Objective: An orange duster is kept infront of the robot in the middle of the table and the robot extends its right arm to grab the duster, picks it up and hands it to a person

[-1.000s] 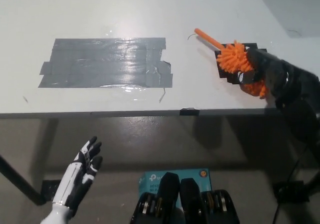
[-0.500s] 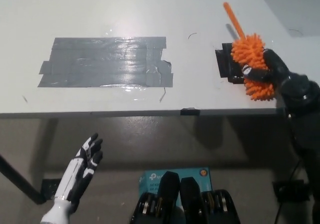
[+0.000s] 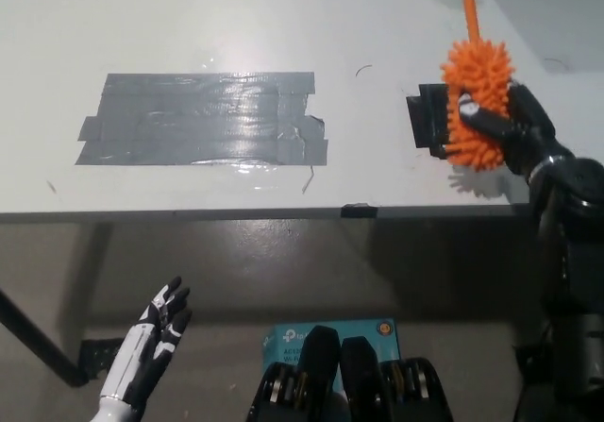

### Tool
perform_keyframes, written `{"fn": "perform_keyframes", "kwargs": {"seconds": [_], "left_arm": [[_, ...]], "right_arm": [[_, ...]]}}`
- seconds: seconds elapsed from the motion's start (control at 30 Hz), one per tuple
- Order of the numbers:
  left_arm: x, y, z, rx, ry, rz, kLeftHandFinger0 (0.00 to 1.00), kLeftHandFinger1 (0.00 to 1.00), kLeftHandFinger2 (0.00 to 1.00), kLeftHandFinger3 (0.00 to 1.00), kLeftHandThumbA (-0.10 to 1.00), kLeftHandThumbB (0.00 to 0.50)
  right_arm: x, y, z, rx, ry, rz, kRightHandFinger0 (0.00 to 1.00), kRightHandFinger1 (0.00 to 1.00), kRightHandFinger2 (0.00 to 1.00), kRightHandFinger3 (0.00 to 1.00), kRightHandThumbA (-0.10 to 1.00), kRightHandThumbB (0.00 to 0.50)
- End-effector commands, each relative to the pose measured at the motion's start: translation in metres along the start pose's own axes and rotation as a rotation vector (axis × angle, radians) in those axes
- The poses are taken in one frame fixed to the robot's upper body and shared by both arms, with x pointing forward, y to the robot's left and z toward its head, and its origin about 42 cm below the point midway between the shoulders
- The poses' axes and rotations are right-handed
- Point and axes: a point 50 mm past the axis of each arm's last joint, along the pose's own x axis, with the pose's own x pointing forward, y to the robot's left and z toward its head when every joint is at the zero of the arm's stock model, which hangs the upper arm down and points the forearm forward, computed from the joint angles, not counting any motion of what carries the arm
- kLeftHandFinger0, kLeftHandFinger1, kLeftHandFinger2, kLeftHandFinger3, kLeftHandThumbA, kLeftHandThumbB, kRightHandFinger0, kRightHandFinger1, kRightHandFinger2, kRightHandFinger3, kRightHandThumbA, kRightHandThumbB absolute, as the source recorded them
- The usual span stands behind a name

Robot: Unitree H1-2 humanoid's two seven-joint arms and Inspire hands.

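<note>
With my black right hand (image 3: 505,125) wrapped around its fluffy head, the orange duster (image 3: 478,110) sits in my grasp at the right end of the white table (image 3: 189,25), well to the right of the table's middle. My fingers (image 3: 477,110) curl over the orange bristles, closed firmly on them, so the spiky mass bulges out on both sides of my grip. The duster's thin orange handle (image 3: 467,7) sticks up and away from me, running toward the far edge of the view and nearly straight. Just beside the bristles, partly hidden behind them, a small black patch (image 3: 427,125) lies flat on the tabletop; I cannot tell whether the bristles touch it, though a soft shadow shows on the table beneath the duster. My forearm comes in from the lower right, crossing the near table edge.

Further left on the table, a broad rectangle of grey tape (image 3: 203,118) is stuck down, shiny where the light catches it, well apart from the duster.

My white left hand (image 3: 151,337) rests low at the lower left, below the table's edge, holding nothing, its fingers loosely spread.
</note>
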Motion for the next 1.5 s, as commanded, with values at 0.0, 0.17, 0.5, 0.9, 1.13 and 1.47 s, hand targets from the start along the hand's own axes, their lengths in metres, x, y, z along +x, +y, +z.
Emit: {"fn": "perform_keyframes", "kwargs": {"seconds": [0.0, 0.17, 0.5, 0.9, 1.13, 1.47], "left_arm": [[-0.005, 0.006, 0.006, 0.042, -0.077, 0.003, 0.95, 1.0, 1.0, 1.0, 0.88, 0.117], [-0.001, 0.009, 0.014, 0.048, -0.097, 0.013, 0.97, 1.0, 1.0, 1.0, 0.87, 0.14], [-0.002, 0.008, 0.016, 0.086, -0.099, -0.004, 0.95, 1.0, 1.0, 1.0, 0.84, 0.126], [0.0, 0.006, 0.026, 0.065, -0.109, -0.003, 0.96, 1.0, 0.99, 1.0, 0.78, 0.153], [0.007, 0.01, 0.025, 0.073, -0.099, -0.011, 0.97, 1.0, 0.97, 1.0, 0.76, 0.143], [-0.002, 0.009, 0.019, 0.112, -0.088, -0.039, 0.9, 0.95, 0.92, 1.0, 0.7, 0.16]], "right_arm": [[0.018, 0.049, 0.07, 0.4, -0.143, 0.207, 0.0, 0.44, 0.83, 1.0, -0.1, 0.173], [0.027, 0.067, 0.075, 0.451, -0.116, 0.246, 0.0, 0.33, 0.78, 1.0, -0.1, 0.152], [0.049, 0.093, 0.063, 0.501, 0.028, 0.313, 0.0, 0.16, 0.61, 1.0, -0.1, 0.248], [0.056, 0.126, 0.043, 0.466, 0.156, 0.348, 0.0, 0.04, 0.61, 1.0, -0.1, 0.188], [0.058, 0.121, 0.024, 0.48, 0.212, 0.349, 0.0, 0.03, 0.59, 0.48, -0.1, 0.206], [0.029, 0.103, 0.018, 0.511, 0.084, 0.532, 1.0, 1.0, 1.0, 1.0, 0.3, 0.406]]}}
